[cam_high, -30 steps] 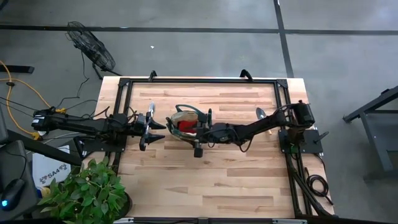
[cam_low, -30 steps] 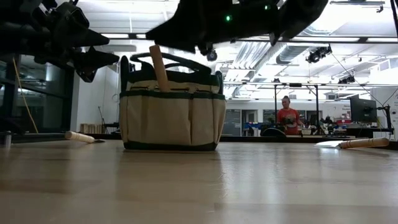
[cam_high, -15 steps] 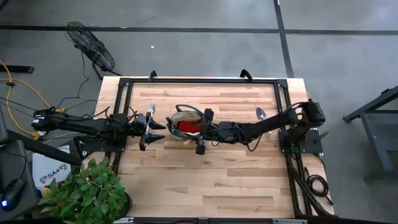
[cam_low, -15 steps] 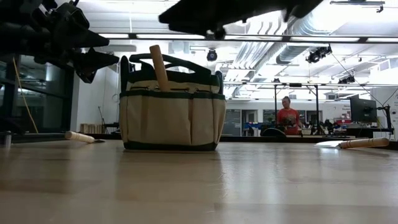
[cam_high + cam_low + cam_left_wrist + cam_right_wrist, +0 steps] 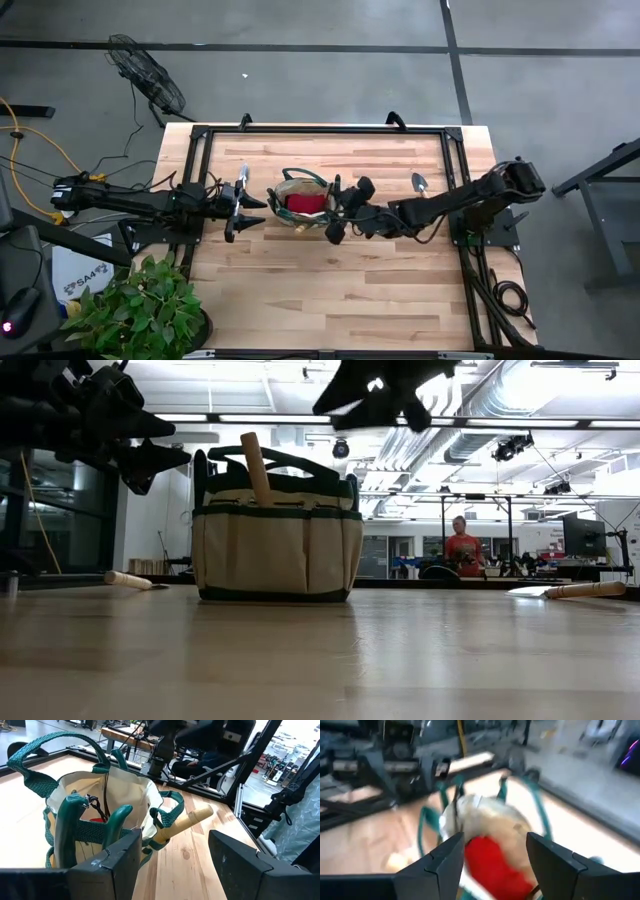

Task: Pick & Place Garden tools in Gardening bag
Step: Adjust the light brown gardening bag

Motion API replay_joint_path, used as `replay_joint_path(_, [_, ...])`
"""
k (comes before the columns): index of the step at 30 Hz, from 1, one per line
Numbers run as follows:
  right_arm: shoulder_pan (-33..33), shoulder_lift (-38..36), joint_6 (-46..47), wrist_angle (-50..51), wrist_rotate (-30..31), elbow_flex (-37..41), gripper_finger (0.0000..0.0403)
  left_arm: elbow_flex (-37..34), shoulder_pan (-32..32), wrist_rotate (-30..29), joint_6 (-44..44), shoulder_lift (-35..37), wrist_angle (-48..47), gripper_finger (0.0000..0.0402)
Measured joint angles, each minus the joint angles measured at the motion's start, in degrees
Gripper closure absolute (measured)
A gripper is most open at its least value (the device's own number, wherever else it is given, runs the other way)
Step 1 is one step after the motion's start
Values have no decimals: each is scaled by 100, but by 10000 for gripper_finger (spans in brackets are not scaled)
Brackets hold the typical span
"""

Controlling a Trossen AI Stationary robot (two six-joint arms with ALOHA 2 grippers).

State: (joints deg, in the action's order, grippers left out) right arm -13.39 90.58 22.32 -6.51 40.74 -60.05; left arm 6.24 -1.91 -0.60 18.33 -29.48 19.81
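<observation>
Near the centre of the high view the bag (image 5: 300, 200) stands upright on the table (image 5: 330, 290), with the red glove (image 5: 303, 203) inside and a pale handle (image 5: 256, 468) leaning out of its top; the right gripper (image 5: 338, 212) hangs just beside its right rim with fingers apart and nothing between them. To do the next pick well, I think this arm should rise clear of the bag's loops and go for the trowel (image 5: 420, 182) at the right of the table. At the bag's left the left gripper (image 5: 243, 207) waits, fingers also apart and empty, and a further wooden handle (image 5: 128, 579) lies near it on the table.
</observation>
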Motion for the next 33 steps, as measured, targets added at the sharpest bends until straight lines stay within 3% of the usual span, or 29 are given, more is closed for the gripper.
replay_joint_path(5, [-5, 103, 178, 541, -880, 0, 197, 0, 0, -2, -2, 0, -6, 176])
replay_joint_path(19, [-211, 86, 1626, 1989, -950, 0, 197, 0, 2, -314, 0, 0, -652, 176])
replay_joint_path(25, [-362, 86, 537, 1970, -1542, 0, 197, -2, 0, -407, -2, 0, -716, 176])
replay_joint_path(33, [-690, 120, -353, 1732, -1143, 0, 197, -2, 0, -406, -2, 0, -714, 176])
